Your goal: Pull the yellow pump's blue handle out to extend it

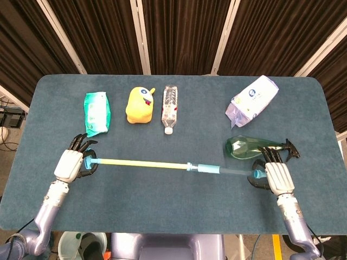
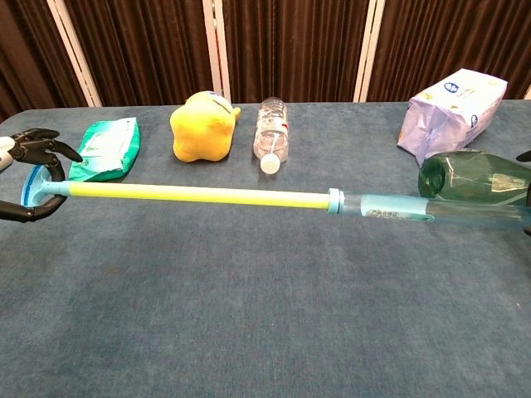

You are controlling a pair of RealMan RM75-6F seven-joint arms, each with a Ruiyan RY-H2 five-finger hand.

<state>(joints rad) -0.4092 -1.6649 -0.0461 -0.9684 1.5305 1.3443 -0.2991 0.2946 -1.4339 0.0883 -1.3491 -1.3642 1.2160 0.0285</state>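
pump (image 2: 249,197) label visible, chest view only

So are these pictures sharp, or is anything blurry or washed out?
Head view: evenly lit and sharp, soft shadows only, and the green spray bottle shows faint highlights. Chest view: the yellow pump is crisp, but the left hand is cut by the frame edge, and the near table looks stretched.

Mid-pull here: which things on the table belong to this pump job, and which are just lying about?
In the job: yellow pump, blue handle, left hand, right hand.

Lying about: wipes pack, yellow toy, clear bottle, green spray bottle, tissue pack.
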